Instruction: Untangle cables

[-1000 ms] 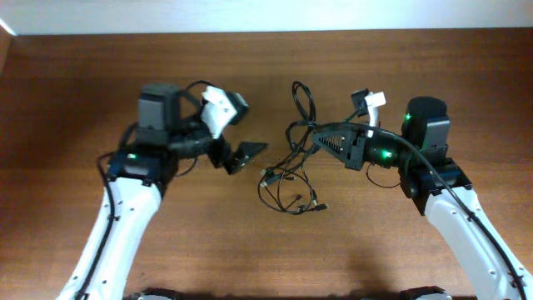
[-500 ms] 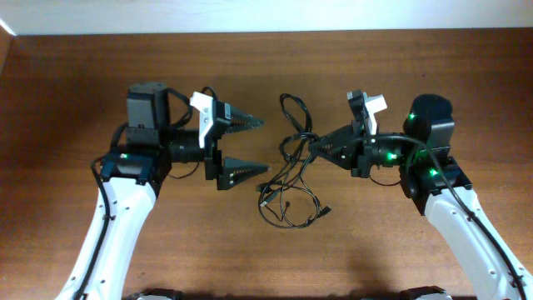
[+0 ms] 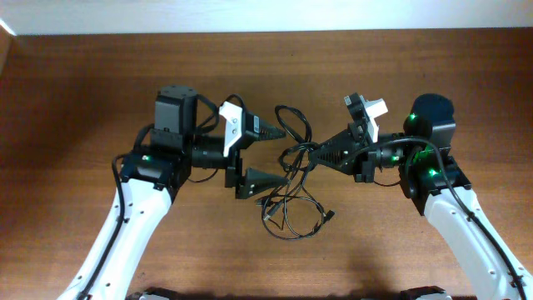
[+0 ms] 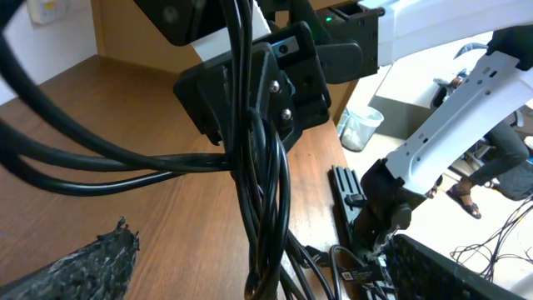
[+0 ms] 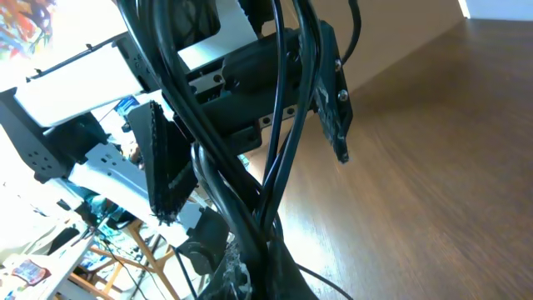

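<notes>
The cables (image 3: 290, 215) are a black tangle, hanging in loops in the air from my right gripper. My right gripper (image 3: 311, 156) is shut on the bundle, and a loop (image 3: 291, 117) sticks out behind it. In the right wrist view the cords (image 5: 250, 192) rise out of my shut right gripper (image 5: 266, 283). My left gripper (image 3: 284, 155) is open, one finger on each side of the lifted strands. In the left wrist view the cables (image 4: 260, 183) hang between the wide-apart fingers (image 4: 83, 267) of my left gripper (image 4: 258, 271), with the right gripper (image 4: 258, 83) holding them above.
The wooden table (image 3: 83, 83) ends at a pale wall along the back. Small connector plugs (image 3: 331, 215) hang at the front of the tangle. Thick arm wiring (image 3: 204, 112) loops by the left wrist. The two arms face each other closely at the middle.
My left arm has moved right, bringing its open jaws around the lifted strands. The right gripper stays shut on the bundle and has barely shifted; the hanging loops moved slightly forward.
</notes>
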You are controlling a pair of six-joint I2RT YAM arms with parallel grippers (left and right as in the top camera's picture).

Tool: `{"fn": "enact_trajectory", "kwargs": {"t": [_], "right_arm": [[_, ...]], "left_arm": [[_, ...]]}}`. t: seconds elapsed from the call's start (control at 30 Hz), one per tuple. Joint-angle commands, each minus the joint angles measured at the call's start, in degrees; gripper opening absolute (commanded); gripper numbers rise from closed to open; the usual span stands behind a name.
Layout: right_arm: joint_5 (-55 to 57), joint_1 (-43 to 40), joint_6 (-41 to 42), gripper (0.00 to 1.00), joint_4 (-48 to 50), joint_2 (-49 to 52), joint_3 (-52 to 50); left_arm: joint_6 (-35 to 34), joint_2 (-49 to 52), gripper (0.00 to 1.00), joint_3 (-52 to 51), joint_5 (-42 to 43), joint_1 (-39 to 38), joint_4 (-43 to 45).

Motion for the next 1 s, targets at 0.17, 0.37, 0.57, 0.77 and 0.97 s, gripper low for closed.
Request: {"fn": "enact_trajectory", "kwargs": {"t": [0.17, 0.37, 0.57, 0.77, 0.97], "right_arm": [[-1.8, 0.5, -0.3, 0.04, 0.3, -0.1, 0.7], [-1.8, 0.5, -0.3, 0.04, 0.2, -0.1, 0.7], [-1.8, 0.5, -0.3, 0.04, 0.2, -0.1, 0.7], [-1.8, 0.7, -0.3, 0.04, 0.3, -0.1, 0.7], [-1.6, 2.4, -0.3, 0.04, 3.3, -0.1, 0.7]], "left_arm": [[0.8, -0.7, 0.79, 0.2, -0.5, -0.2, -0.1], [0.8, -0.7, 0.72, 0.2, -0.9, -0.2, 0.0], [0.8, -0.7, 0.70, 0.2, -1.3, -0.2, 0.3], [0.8, -0.7, 0.79, 0.2, -4.1, -0.4, 0.6], [0.7, -0.7, 0.62, 0.2, -4.2, -0.6, 1.7]]}}
